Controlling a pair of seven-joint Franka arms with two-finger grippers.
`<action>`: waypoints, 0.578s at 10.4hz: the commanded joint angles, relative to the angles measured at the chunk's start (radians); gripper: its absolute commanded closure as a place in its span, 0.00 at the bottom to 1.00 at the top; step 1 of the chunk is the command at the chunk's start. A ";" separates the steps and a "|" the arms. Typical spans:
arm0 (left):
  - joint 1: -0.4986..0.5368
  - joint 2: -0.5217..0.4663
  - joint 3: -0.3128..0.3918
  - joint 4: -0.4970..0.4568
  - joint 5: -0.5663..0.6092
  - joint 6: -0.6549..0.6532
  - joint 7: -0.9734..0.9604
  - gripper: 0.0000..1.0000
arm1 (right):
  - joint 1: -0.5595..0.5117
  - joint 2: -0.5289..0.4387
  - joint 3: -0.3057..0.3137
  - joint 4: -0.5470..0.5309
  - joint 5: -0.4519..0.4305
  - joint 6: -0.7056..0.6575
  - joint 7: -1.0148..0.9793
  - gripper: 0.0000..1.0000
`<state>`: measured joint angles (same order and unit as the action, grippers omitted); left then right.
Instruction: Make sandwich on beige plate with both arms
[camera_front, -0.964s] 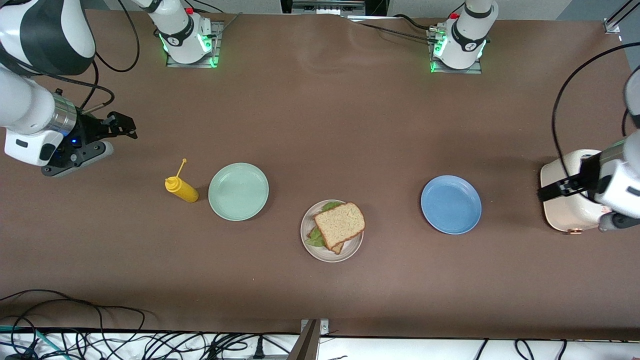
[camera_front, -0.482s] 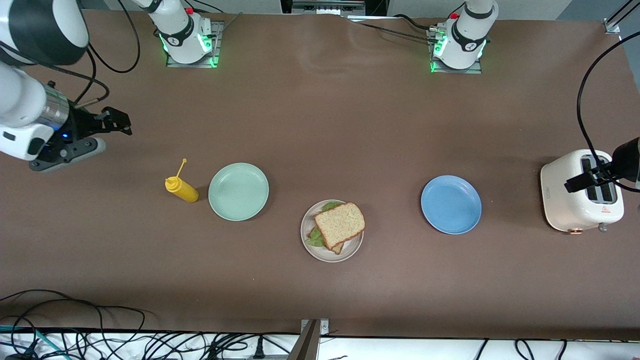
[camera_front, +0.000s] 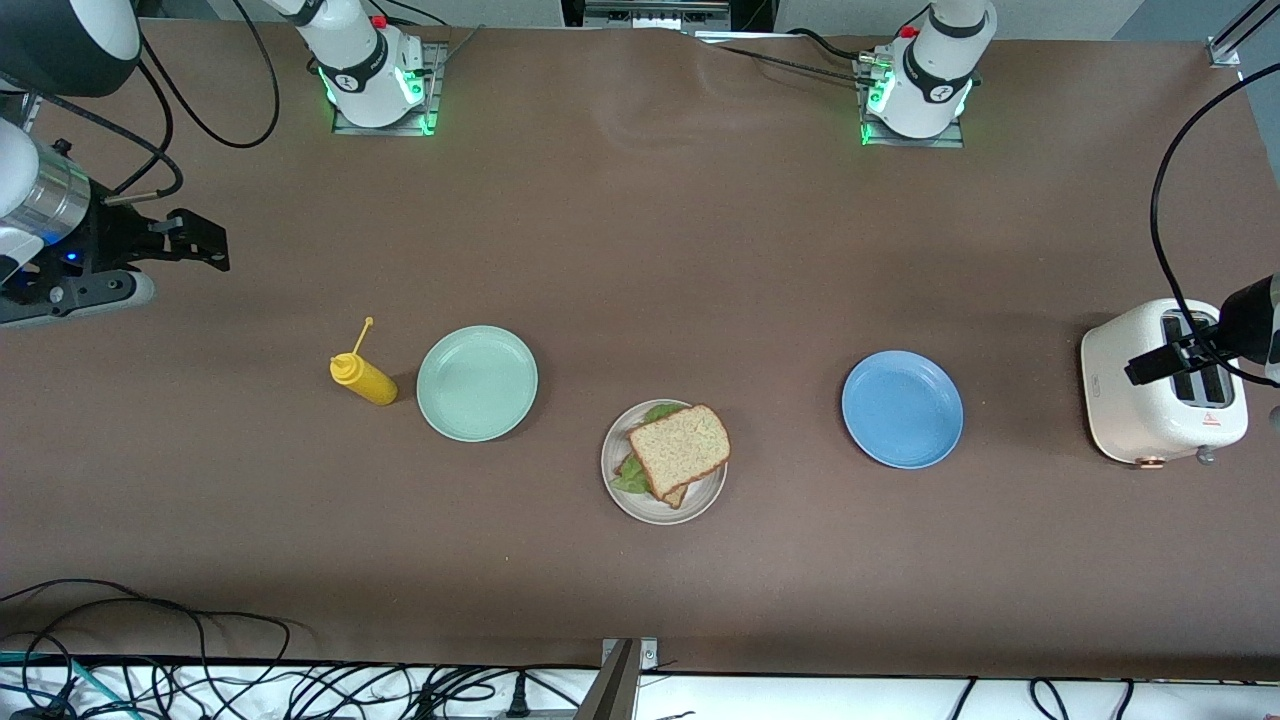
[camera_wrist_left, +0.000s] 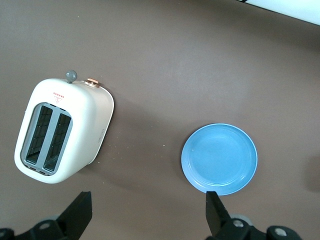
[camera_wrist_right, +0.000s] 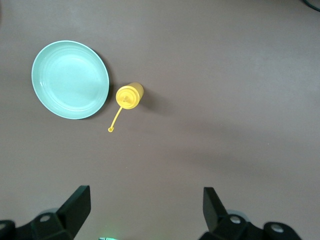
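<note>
Front view. The beige plate (camera_front: 664, 462) lies at the table's middle, nearer the camera than its neighbours. On it rests the sandwich (camera_front: 675, 452): a speckled bread slice on top, a second slice showing under its lower edge, and green lettuce protruding at about 12 and 8 o'clock of the plate.

The pale green plate (camera_front: 477, 383) lies at roughly 10 o'clock from the beige plate, with the yellow squeeze bottle (camera_front: 363, 377) just beside it, toward the right arm's end. The blue plate (camera_front: 902, 408) lies at about 2 o'clock from the beige plate, and the white toaster (camera_front: 1163, 396) stands near the left arm's end.

The right gripper (camera_front: 195, 244) hangs over bare table at 11 o'clock from the bottle; in its wrist view the fingers (camera_wrist_right: 76, 206) stand wide apart, holding and touching nothing.

The left gripper (camera_front: 1160, 362) hangs over the toaster; its fingers (camera_wrist_left: 80, 213) are likewise spread wide and empty.
</note>
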<state>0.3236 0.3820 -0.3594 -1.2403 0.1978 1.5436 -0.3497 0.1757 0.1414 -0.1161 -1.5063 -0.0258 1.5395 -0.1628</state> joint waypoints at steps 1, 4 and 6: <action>0.015 -0.017 -0.003 -0.013 0.028 -0.005 0.021 0.00 | -0.001 0.010 0.001 0.018 -0.013 0.016 0.016 0.00; 0.018 -0.017 -0.003 -0.013 0.028 -0.005 0.023 0.00 | -0.008 0.014 -0.010 0.017 -0.010 0.017 0.016 0.00; 0.031 -0.017 -0.003 -0.011 0.029 -0.005 0.026 0.00 | -0.040 0.009 0.001 0.005 0.018 0.054 0.016 0.00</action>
<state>0.3398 0.3820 -0.3561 -1.2403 0.1978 1.5436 -0.3476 0.1650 0.1500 -0.1263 -1.5065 -0.0234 1.5740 -0.1569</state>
